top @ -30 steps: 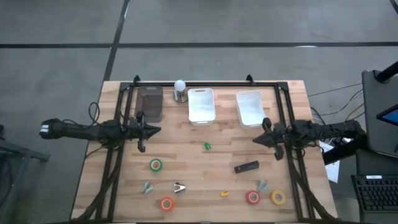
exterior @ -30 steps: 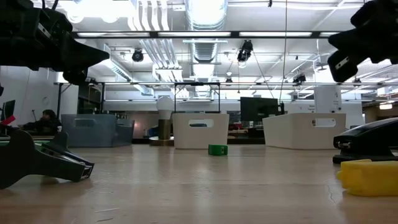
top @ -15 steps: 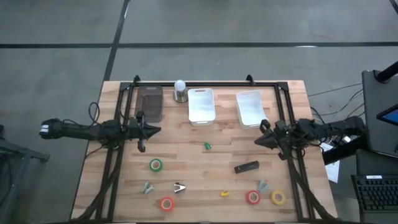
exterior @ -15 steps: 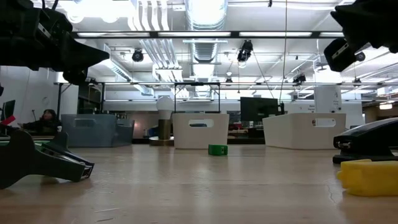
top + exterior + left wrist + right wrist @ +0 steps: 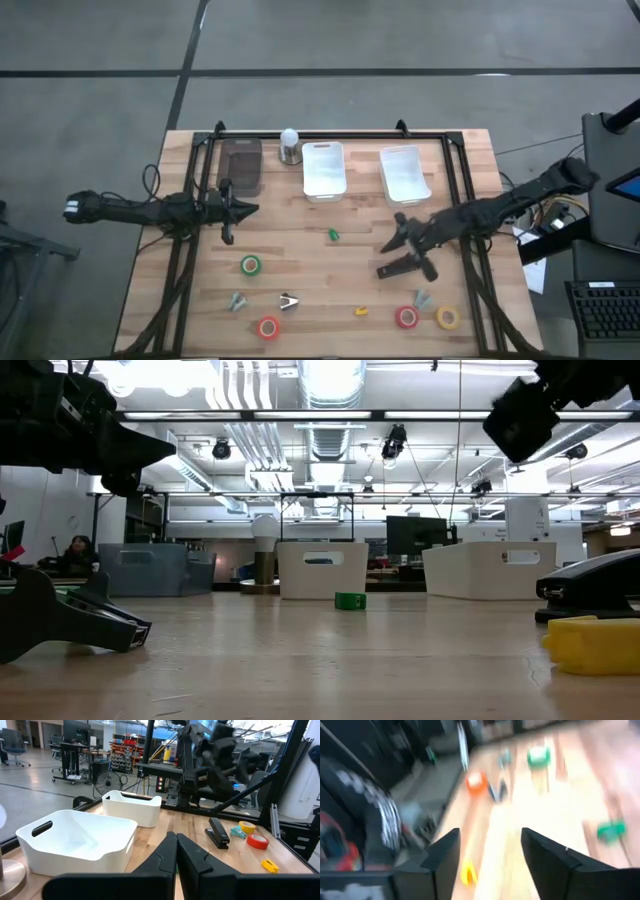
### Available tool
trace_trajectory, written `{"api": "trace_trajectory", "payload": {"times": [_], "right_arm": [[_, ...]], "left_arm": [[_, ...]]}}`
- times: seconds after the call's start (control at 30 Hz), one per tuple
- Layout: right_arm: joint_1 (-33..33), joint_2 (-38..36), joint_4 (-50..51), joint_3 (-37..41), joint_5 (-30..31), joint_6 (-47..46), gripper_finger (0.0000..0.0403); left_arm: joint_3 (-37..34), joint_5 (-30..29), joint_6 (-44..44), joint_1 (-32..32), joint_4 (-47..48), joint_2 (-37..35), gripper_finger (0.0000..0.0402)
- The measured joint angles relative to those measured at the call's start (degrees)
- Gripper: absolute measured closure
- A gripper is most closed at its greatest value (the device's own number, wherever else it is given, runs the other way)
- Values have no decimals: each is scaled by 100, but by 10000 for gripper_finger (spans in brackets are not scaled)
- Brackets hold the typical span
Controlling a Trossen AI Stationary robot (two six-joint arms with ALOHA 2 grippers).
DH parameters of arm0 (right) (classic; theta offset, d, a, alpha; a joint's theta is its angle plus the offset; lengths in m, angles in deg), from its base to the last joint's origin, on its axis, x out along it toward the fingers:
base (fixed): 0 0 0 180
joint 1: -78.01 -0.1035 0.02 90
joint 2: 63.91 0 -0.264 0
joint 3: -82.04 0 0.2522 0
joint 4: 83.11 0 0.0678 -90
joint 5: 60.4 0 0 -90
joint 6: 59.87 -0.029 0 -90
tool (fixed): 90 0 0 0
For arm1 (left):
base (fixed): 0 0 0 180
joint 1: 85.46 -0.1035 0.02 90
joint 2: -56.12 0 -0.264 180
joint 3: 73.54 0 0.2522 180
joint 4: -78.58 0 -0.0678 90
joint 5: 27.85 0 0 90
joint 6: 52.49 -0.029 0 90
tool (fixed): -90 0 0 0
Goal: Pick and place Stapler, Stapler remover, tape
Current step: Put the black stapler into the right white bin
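Two fingers spread, the right tool [image 5: 405,243] hovers over the stapler [image 5: 397,268].

Right wrist view smeared throughout; green tape roll [image 5: 538,756] and orange tape roll [image 5: 476,781] show only as colour blobs. Low view: black stapler [image 5: 592,587] cut off at right edge, right gripper [image 5: 525,415] cut off at top. High view: right gripper partly covers stapler.

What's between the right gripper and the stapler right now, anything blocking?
Nothing visible. The right gripper, fingers open, hangs well above the black stapler, with only air between them. The nearest items, a green piece and the red tape, lie clear of that path.
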Motion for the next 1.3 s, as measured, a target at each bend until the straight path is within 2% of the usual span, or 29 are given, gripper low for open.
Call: {"api": "trace_trajectory", "payload": {"times": [0.17,0.33,0.53,0.83,1.3], "right_arm": [[-225,1046,2175,-1112,132,-64,170],[-381,1856,3579,-1863,146,-51,169],[-495,2622,5062,-2377,144,-23,171],[-527,3169,5284,-2569,-4,224,161],[-512,3505,5200,-2560,177,124,189]], "left_arm": [[0,0,-1,-1,-3,-2,390],[0,-2,0,-1,-1,0,390],[0,0,0,0,-1,0,390],[0,0,0,0,8,0,390],[0,0,1,0,8,0,390]]}}
